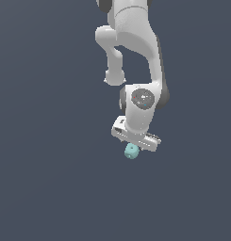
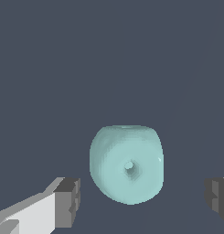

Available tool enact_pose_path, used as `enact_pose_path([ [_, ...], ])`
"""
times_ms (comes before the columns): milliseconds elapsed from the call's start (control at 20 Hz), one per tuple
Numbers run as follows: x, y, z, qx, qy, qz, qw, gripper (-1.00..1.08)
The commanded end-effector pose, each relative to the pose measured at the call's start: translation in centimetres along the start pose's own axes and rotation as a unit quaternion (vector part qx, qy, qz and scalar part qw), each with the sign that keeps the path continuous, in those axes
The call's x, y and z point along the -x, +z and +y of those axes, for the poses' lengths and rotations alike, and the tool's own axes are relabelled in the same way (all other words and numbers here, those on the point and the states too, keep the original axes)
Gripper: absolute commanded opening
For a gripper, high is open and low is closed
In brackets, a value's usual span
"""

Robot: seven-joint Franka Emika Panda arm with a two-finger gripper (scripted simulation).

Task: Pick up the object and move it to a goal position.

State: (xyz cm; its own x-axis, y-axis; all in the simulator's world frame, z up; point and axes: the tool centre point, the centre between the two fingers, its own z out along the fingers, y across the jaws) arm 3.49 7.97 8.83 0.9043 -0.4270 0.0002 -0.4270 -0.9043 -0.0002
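The object (image 2: 127, 163), a pale teal rounded blob, sits right between the gripper's fingers in the wrist view, and there's clear space on both sides of it. One dark finger pad (image 2: 70, 201) stands just off one flank, the other pad (image 2: 217, 197) sits well apart on the opposite flank, so the gripper (image 2: 143, 201) is spread wide and has hold of nothing. Look at the shape: nearly as wide as it is tall, a squat, rounded cube, so no real long axis shows. What does show is a darker dimple on the face turned toward the wrist camera, sitting a touch below the middle of that face.

Over to the exterior view, and the object (image 1: 131, 151) peeks out just under the gripper (image 1: 136, 143), a small teal spot against the flat dark table (image 1: 46, 188). The white arm (image 1: 136, 47) reaches down from the top of the frame, wrist bent over, the hand tilted so it slopes down toward the exterior view's right. Whether the fingertips touch the table, I can't tell from here.
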Motion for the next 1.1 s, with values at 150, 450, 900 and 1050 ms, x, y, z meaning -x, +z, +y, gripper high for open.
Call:
enact_pose_path([
  [150,0.1,1.9,0.0,0.000,0.001,0.000,1.0000,1.00],
  [450,0.1,4.6,0.1,0.000,0.002,0.000,1.0000,1.00],
  [900,0.0,4.9,0.0,0.000,0.002,0.000,1.0000,-1.00],
  [1050,0.0,4.9,0.0,0.000,0.002,0.000,1.0000,-1.00],
])
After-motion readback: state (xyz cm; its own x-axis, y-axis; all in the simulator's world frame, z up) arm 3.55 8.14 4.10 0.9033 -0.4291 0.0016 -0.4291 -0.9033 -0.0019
